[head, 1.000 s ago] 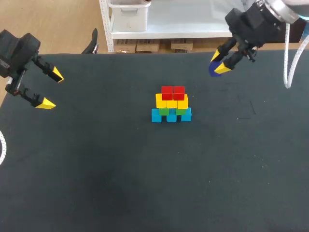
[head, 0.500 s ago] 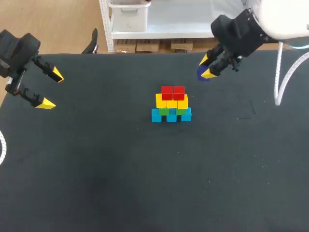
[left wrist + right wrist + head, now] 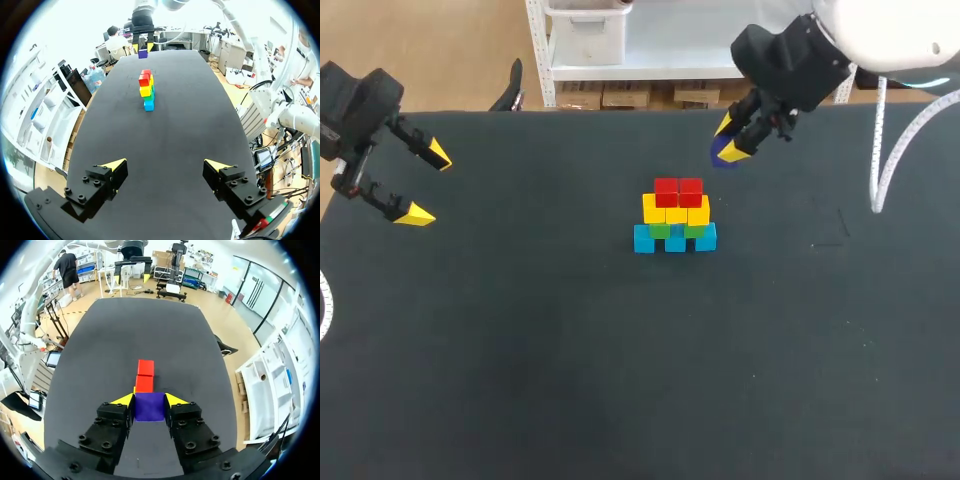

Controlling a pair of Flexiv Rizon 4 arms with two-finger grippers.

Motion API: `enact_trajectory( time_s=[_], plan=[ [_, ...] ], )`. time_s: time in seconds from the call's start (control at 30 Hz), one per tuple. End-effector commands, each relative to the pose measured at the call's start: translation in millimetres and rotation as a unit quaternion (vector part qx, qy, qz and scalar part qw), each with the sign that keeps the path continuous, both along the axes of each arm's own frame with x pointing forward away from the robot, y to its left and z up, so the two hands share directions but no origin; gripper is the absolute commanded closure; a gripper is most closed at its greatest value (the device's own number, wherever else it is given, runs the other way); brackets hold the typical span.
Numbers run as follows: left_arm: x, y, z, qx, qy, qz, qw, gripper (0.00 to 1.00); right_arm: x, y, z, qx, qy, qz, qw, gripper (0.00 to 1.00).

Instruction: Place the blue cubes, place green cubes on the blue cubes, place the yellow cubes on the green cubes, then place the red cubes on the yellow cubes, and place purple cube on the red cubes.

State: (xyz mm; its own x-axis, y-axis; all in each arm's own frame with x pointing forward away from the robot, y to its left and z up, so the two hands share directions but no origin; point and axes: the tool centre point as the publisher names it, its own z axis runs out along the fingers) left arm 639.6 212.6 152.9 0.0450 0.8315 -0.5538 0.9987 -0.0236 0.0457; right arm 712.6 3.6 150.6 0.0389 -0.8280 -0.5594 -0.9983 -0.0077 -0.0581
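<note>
Evidently light, rigid, slick-faced: purple cube [image 3: 149,408], which our right pincer [image 3: 149,400] clasped by opposite flat sides; left pincer [image 3: 166,166] gaped empty.

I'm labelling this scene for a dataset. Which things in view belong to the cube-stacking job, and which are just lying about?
Belong to the job:
- blue cubes, green cubes, yellow cubes and red cubes, stacked in that order upward
- purple cube, held in the right gripper

Just lying about:
- left gripper, open and holding nothing
- white curved thing at the table edge, too cut off to identify
</note>
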Motion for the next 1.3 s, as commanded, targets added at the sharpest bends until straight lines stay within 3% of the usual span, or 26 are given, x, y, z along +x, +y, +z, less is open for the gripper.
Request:
enact_trajectory(
  time_s=[0.03, 0.6, 1.3],
  plan=[
    [-1.0, 1.4, -0.8, -0.002, -0.002, -0.001, 1.000, 0.00, 4.1, 11.4, -3.1, -0.009, 0.009, 0.006, 1.000, 1.00],
    [-1.0, 1.4, -0.8, -0.002, -0.002, -0.001, 1.000, 0.00, 0.8, 35.7, -0.7, -0.013, 0.052, -0.004, 0.999, 1.00],
    [-1.0, 1.4, -0.8, -0.002, -0.002, -0.001, 1.000, 0.00, -7.7, 50.4, -12.4, -0.040, 0.072, 0.003, 0.997, 1.00]
  ],
)
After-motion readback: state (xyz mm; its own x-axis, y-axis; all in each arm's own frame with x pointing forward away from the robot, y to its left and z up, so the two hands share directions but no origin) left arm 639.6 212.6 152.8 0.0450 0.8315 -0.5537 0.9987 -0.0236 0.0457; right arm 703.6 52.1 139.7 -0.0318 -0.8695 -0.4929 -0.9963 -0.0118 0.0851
